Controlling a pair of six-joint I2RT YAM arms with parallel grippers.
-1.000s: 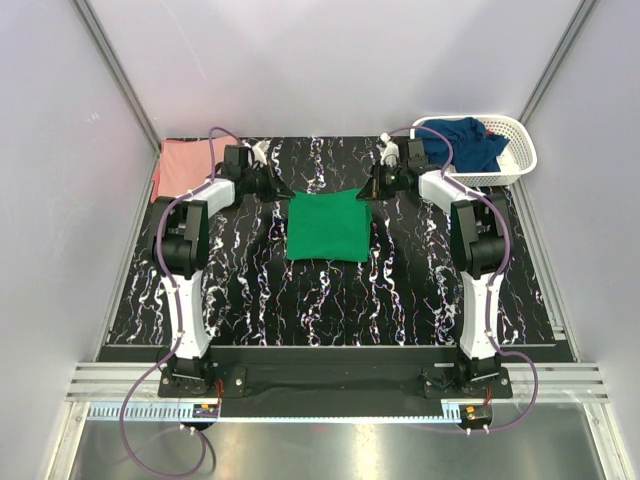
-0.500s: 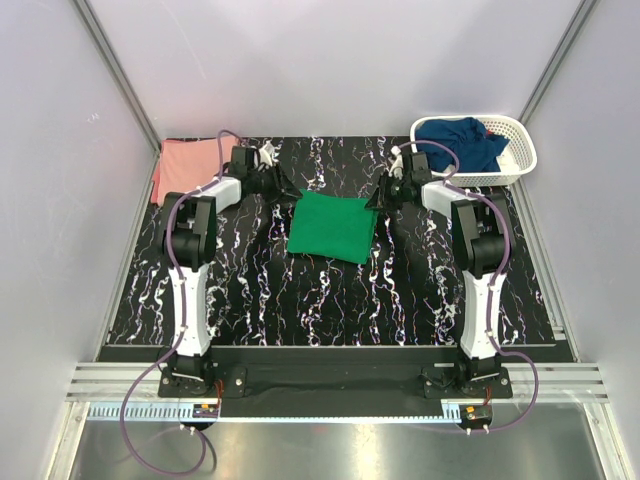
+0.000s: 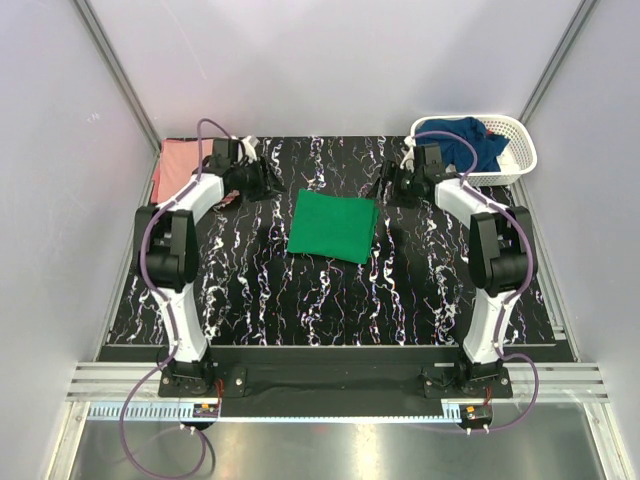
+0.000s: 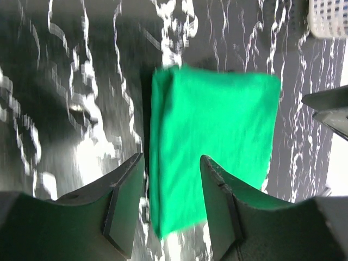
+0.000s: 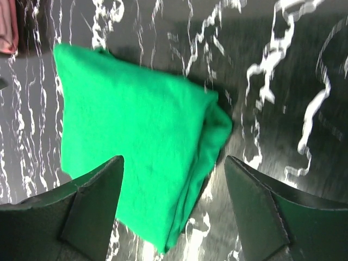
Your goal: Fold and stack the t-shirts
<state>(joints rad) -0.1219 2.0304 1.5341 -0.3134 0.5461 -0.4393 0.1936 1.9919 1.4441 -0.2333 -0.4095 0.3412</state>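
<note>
A bright green t-shirt (image 3: pixel 332 226) lies folded in a flat rectangle at the middle of the black marbled table (image 3: pixel 300 300). My left gripper (image 3: pixel 268 185) hovers just off its far left corner, open and holding nothing. In the left wrist view the green t-shirt (image 4: pixel 217 136) shows past the parted left gripper (image 4: pixel 171 163). My right gripper (image 3: pixel 383 187) stands open, wider, off the far right corner; the right wrist view has the green t-shirt (image 5: pixel 130 141) below the right gripper (image 5: pixel 174 163). A salmon pink t-shirt (image 3: pixel 180 165) lies folded at the far left. A navy t-shirt (image 3: pixel 465 140) is in the basket.
A white lattice basket (image 3: pixel 522 152) stands at the far right corner of the table. Grey walls close in the far side and both flanks. The arm bases are bolted at the near edge.
Both grippers have opened and let go of the green t-shirt's far corners, then drawn back outward. The shirt has settled flat on the table.
</note>
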